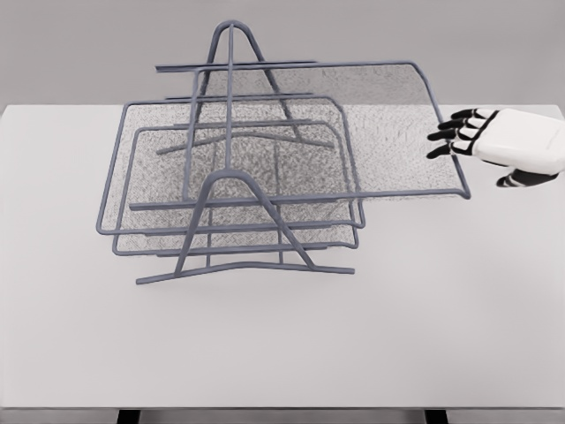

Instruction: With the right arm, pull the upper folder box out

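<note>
I see the upper tray (388, 132) jutting toward the counter's (424, 309) right edge, my right hand (494, 141), fingers apart, beside its rim; the near counter lies bare.

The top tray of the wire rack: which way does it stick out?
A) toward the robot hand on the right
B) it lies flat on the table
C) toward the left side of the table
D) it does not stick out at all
A: the top tray juts out to the right past the two lower trays, its right edge reaching the right robot hand, while the wire rack holds it above the table.
</note>
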You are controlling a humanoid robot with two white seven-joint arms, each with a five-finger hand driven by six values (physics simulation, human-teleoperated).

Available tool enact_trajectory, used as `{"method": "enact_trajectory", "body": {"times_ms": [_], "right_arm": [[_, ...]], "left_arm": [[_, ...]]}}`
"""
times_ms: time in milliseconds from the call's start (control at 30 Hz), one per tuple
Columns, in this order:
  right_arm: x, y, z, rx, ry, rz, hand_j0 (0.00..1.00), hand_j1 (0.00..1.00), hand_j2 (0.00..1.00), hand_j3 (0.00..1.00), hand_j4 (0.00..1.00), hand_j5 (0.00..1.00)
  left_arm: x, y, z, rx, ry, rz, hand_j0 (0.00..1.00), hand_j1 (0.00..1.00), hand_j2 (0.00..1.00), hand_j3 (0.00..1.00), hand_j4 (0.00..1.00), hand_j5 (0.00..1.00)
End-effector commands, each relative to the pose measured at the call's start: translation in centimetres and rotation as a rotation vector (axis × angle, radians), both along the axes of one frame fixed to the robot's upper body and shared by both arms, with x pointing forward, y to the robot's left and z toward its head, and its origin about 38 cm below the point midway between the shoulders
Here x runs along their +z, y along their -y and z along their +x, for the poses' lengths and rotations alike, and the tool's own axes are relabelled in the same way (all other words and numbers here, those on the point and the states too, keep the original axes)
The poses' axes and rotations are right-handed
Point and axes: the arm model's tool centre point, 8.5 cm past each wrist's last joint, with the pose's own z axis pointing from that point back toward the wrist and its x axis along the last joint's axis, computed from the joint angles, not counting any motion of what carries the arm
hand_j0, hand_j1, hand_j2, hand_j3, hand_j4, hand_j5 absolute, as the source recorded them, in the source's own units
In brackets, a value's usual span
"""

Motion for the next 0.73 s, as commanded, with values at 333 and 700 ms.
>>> {"method": "enact_trajectory", "body": {"times_ms": [333, 700], "right_arm": [[3.5, 1.3, -0.3, -0.020, 0.069, 0.039, 1.00, 1.00, 1.00, 1.00, 1.00, 1.00], [4.5, -0.6, -1.1, 0.046, 0.087, 0.068, 1.00, 1.00, 1.00, 1.00, 1.00, 1.00]], "left_arm": [[0.0, 0.0, 0.0, 0.001, 0.000, 0.000, 1.00, 1.00, 1.00, 1.00, 1.00, 1.00], [0.0, 0.0, 0.0, 0.001, 0.000, 0.000, 1.00, 1.00, 1.00, 1.00, 1.00, 1.00]]}}
